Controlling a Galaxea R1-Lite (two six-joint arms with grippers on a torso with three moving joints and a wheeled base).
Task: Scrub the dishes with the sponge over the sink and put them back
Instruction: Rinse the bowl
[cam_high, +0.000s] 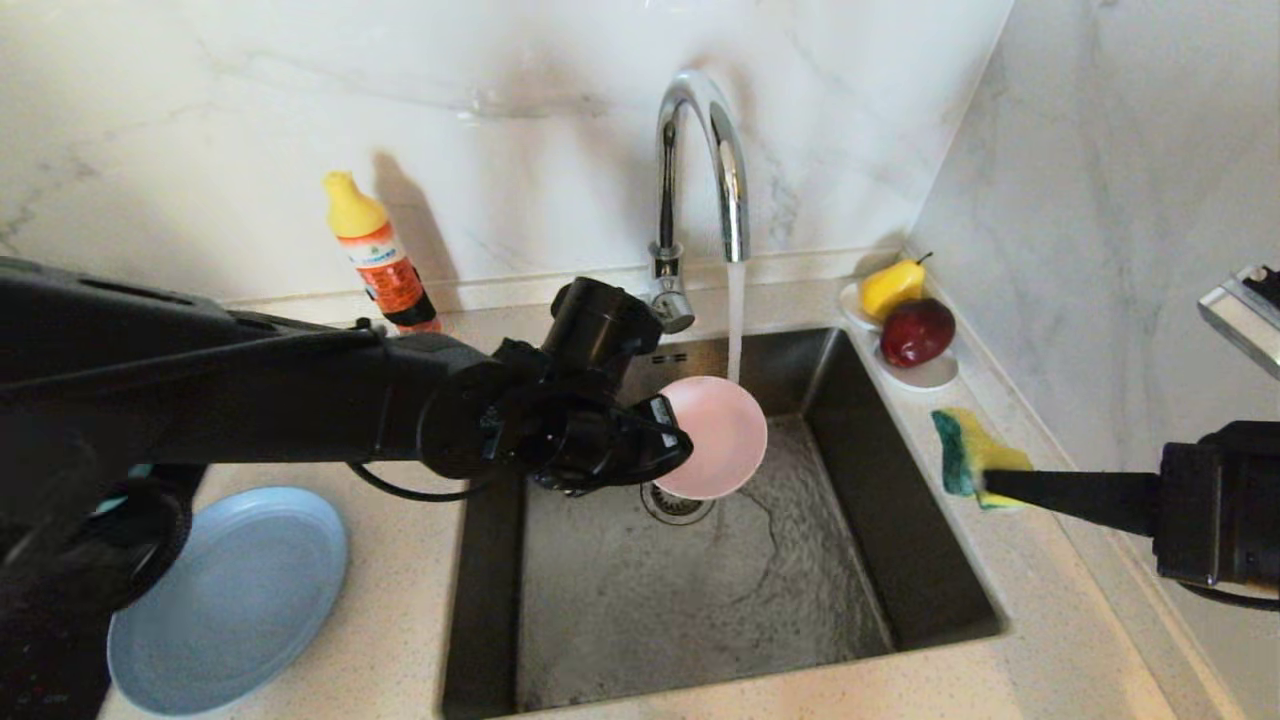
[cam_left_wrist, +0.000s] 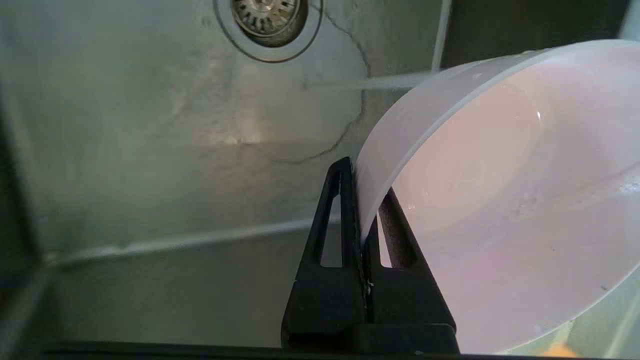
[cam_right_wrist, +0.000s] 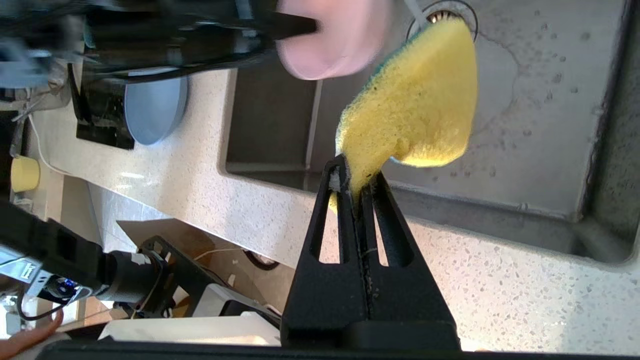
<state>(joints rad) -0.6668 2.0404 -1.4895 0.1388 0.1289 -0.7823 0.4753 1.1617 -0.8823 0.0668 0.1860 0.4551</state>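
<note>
My left gripper (cam_high: 680, 443) (cam_left_wrist: 361, 200) is shut on the rim of the pale pink bowl (cam_high: 718, 437) (cam_left_wrist: 505, 200), holding it tilted over the steel sink (cam_high: 700, 600), just beside the water stream. My right gripper (cam_high: 990, 486) (cam_right_wrist: 356, 172) is shut on a corner of the yellow sponge (cam_high: 972, 455) (cam_right_wrist: 415, 110), whose green side faces left, above the counter at the sink's right edge. The grey-blue plate (cam_high: 230, 600) (cam_right_wrist: 155, 107) lies on the counter left of the sink. The teal bowl is hidden.
The chrome faucet (cam_high: 700, 170) runs water into the sink near the drain strainer (cam_high: 672, 503) (cam_left_wrist: 269, 17). An orange detergent bottle (cam_high: 375, 250) stands at the back left. A white dish with pear (cam_high: 893, 285) and apple (cam_high: 916, 332) sits at the back right corner.
</note>
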